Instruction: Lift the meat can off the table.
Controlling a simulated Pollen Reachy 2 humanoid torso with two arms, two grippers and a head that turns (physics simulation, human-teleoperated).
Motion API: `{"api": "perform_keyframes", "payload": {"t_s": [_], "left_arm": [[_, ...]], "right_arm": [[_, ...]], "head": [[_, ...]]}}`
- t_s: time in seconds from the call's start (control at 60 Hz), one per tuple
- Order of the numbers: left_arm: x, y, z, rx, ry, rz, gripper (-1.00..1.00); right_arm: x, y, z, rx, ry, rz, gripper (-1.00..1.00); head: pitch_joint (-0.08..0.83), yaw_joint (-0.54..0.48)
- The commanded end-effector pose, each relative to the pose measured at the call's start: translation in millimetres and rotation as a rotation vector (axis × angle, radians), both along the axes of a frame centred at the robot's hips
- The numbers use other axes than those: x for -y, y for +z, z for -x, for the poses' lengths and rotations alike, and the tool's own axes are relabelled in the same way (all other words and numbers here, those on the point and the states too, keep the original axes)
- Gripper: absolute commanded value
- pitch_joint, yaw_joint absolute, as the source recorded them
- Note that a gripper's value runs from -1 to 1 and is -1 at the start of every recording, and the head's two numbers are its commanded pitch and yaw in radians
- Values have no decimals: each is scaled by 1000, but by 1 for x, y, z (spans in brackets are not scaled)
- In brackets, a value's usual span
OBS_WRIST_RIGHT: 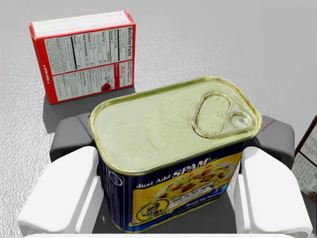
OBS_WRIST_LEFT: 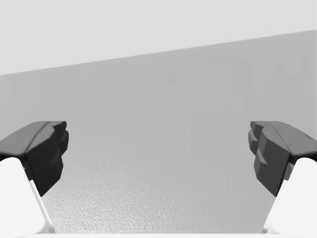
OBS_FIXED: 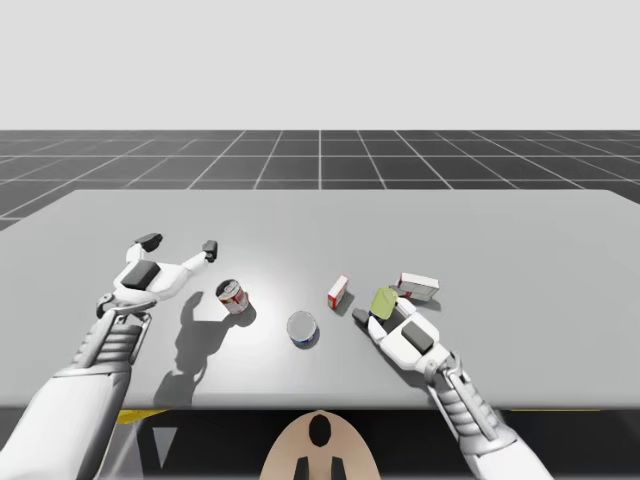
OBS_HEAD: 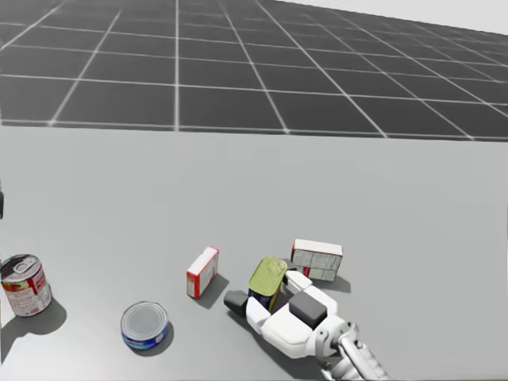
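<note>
**Clamping the meat can [OBS_WRIST_RIGHT: 163, 129] in the right gripper [OBS_WRIST_RIGHT: 174, 139]**

The right wrist view shows the robot's right gripper clenched on the can, with one dark pad [OBS_WRIST_RIGHT: 69, 136] against each short side. The can is dark blue and rectangular, with a pale yellow-green lid and a pull ring. From the head view the can [OBS_HEAD: 267, 278] leans, its lid tipped up and away from the wrist. No view settles whether its base touches the table [OBS_FIXED: 500, 230].

Just ahead of the can stands a red-and-white box [OBS_WRIST_RIGHT: 84, 54], and a white box [OBS_HEAD: 317, 259] lies just beside the gripper. In the high view the can [OBS_FIXED: 384, 300] sits between these two boxes.

Further toward the robot's left are a flat blue round can [OBS_FIXED: 303, 328] and an upright red can [OBS_FIXED: 232, 296]. The left gripper [OBS_FIXED: 180, 245] hovers near the red can. The left wrist view shows its fingers [OBS_WRIST_LEFT: 47, 148] spread wide over bare table, grasping nothing.
</note>
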State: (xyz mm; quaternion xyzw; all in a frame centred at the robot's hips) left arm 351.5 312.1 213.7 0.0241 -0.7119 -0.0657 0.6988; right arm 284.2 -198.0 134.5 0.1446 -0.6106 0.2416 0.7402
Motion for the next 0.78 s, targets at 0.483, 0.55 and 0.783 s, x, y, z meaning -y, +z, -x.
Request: {"api": "perform_keyframes", "payload": {"t_s": [0.483,0.55,0.783], "left_arm": [[0,-1,0,-4,5,-7,-1000],[0,-1,0,-5,6,-6,-1000],[0,-1,0,-4,9,-5,-1000]], "right_arm": [[2,86,18,198,-23,-30,1000],[4,119,21,270,-25,-37,1000],[2,207,31,498,-38,-60,1000]], "head": [[326,-227],[323,-227],[310,-228]]}}
